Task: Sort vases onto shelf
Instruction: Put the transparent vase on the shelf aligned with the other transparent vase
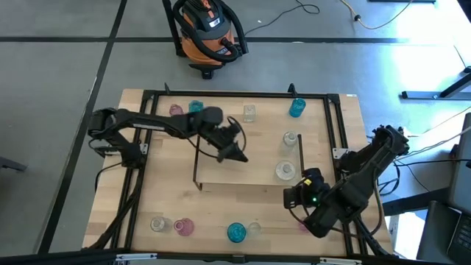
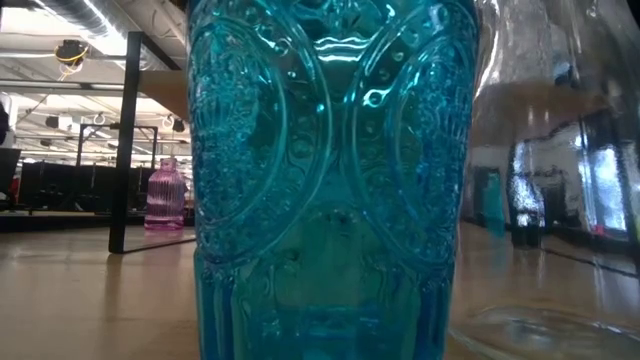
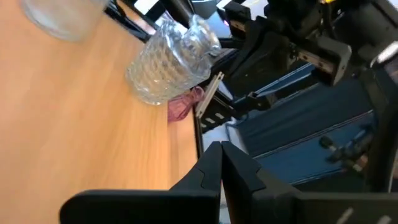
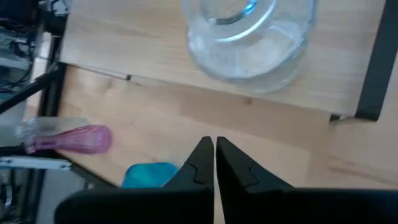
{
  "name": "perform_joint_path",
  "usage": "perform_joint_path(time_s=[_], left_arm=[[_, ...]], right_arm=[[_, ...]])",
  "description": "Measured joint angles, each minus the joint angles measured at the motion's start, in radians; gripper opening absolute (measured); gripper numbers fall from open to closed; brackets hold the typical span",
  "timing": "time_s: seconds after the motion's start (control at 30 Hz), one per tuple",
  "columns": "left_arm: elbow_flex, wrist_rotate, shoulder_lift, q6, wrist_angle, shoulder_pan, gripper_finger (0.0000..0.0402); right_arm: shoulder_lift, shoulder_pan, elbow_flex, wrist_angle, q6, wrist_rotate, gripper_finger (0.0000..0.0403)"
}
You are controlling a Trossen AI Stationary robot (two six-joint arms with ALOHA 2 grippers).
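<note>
The shelf (image 1: 235,175), a low light-wood platform with dark end brackets, stands mid-table. Two clear vases (image 1: 284,171) (image 1: 290,138) stand upright at its right end. My left gripper (image 1: 239,154) hovers shut over the shelf's middle with nothing in it; its wrist view shows the nearer clear vase (image 3: 171,62) ahead. My right gripper (image 1: 291,197) is shut and bare just off the shelf's near right corner, pointing steeply down, with that clear vase (image 4: 249,37) beyond its fingertips. More vases stand on the tabletop: pink (image 1: 176,110), teal (image 1: 196,107), clear (image 1: 249,112) and teal (image 1: 296,108) along the far side.
Along the near edge stand a clear vase (image 1: 157,223), a pink one (image 1: 184,226), a teal one (image 1: 236,232) and another clear one (image 1: 254,228). The teal vase (image 2: 320,180) fills the low view. A black frame (image 1: 221,94) borders the table. A vacuum (image 1: 207,33) sits on the floor beyond.
</note>
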Motion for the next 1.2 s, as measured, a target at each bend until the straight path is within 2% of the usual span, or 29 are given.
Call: perform_joint_path(time_s=[0.23,0.43,1.2], left_arm=[[0.0,-0.075,0.115,-0.174,0.189,-0.026,0.0],[0.0,-0.075,0.156,-0.27,0.25,-0.028,0.0],[0.0,-0.101,0.164,-0.268,0.272,-0.028,0.0]], right_arm=[[0.0,-0.009,-0.041,-0.003,0.0,0.05,0.0],[0.0,-0.014,-0.041,0.013,-0.001,0.069,0.0],[0.0,-0.152,-0.041,-0.032,-0.011,0.095,0.0]])
